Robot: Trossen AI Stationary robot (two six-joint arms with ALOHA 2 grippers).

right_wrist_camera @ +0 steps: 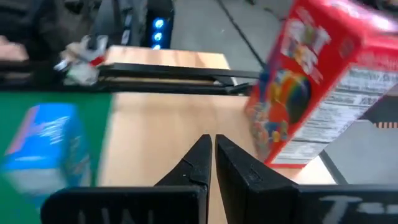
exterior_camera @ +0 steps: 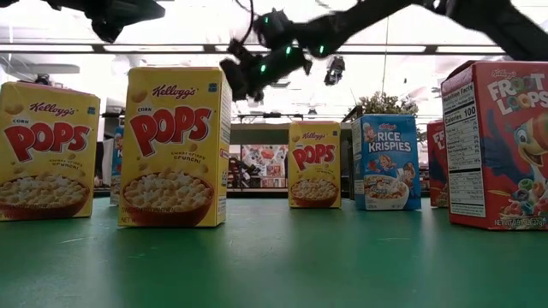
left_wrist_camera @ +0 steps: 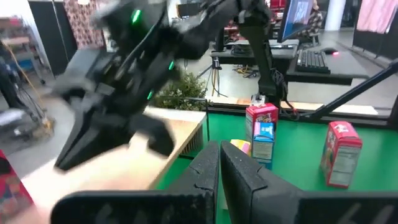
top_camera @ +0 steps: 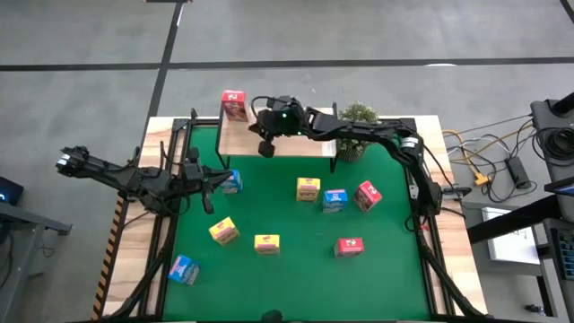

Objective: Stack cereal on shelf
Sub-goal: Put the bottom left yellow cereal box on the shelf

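One pink-red cereal box point(top_camera: 235, 106) point(right_wrist_camera: 317, 87) stands upright on the far left corner of the light-wood shelf point(top_camera: 296, 142). My right gripper point(top_camera: 266, 145) point(right_wrist_camera: 212, 149) hovers shut over the shelf's left half, beside that box and touching nothing. Several more boxes stand on the green tabletop: yellow point(top_camera: 308, 189), blue point(top_camera: 334, 200), pink-red point(top_camera: 368, 195) and others nearer. My left gripper point(top_camera: 211, 186) point(left_wrist_camera: 219, 163) is shut above the table's left side, next to a blue box point(top_camera: 231, 182) and pointing toward the table's right side.
A small potted plant point(top_camera: 359, 117) stands at the shelf's right end. Near the table's front are yellow boxes point(top_camera: 223, 231) point(top_camera: 266, 243), a pink-red box point(top_camera: 349, 246) and a blue box point(top_camera: 183, 269). Most of the shelf board is bare wood point(right_wrist_camera: 161, 137).
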